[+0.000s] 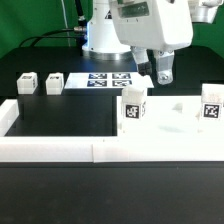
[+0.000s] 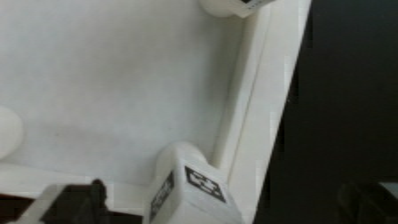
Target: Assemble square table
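Observation:
The square table's top, a white slab (image 1: pixel 172 128), lies at the exterior view's right against the white border wall. Two tagged white legs stand on it, one (image 1: pixel 133 106) near its left corner and one (image 1: pixel 211 106) at its right. Two more legs (image 1: pixel 27 82) (image 1: pixel 53 83) rest on the black mat at the left. My gripper (image 1: pixel 160 72) hangs open above the slab, just right of the left leg. The wrist view has the slab (image 2: pixel 107 90), its raised rim (image 2: pixel 249 110) and a tagged leg (image 2: pixel 192 188) between my spread fingers (image 2: pixel 71 203), untouched. Another leg (image 2: pixel 240 5) peeks in at the frame's edge.
The marker board (image 1: pixel 105 80) lies flat behind the black mat (image 1: pixel 55 115). A low white border wall (image 1: pixel 60 150) runs along the front and up the left side. The robot's base (image 1: pixel 100 35) stands at the back.

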You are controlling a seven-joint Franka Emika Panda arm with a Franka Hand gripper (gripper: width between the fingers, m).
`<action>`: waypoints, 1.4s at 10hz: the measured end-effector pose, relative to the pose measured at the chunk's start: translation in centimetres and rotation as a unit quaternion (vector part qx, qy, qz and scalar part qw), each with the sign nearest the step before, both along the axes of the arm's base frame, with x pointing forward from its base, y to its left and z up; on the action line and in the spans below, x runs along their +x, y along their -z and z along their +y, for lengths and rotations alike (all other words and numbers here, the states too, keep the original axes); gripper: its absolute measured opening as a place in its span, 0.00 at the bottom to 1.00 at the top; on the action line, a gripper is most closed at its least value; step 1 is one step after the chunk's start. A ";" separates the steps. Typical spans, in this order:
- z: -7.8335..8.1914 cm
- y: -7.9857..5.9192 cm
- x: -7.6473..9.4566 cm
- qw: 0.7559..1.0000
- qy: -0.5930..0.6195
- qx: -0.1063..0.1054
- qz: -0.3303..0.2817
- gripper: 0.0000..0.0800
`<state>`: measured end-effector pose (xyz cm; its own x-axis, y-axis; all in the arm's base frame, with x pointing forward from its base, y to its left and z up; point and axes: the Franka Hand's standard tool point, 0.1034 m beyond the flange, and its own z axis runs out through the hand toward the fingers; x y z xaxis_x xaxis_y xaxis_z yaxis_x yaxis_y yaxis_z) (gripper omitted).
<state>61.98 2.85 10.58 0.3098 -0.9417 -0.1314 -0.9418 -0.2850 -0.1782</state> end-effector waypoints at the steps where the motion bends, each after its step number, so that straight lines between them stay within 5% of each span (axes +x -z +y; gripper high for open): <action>1: 0.0 0.0 0.0 1.000 -0.015 -0.002 -0.003 0.81; 4: -1.2 0.3 -0.6 0.975 -0.217 -0.036 -0.041 0.81; 6: -2.5 2.4 -2.5 0.899 -0.429 -0.072 -0.045 0.81; 8: -2.3 2.5 -2.5 0.869 -0.485 -0.084 -0.042 0.81; 13: -2.5 2.7 -2.7 0.864 -0.494 -0.084 -0.041 0.81; 14: -2.1 3.7 -4.0 0.863 -0.497 -0.087 -0.036 0.81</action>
<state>57.94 0.73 6.87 0.9771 -0.2095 0.0382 -0.2049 -0.9737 -0.0999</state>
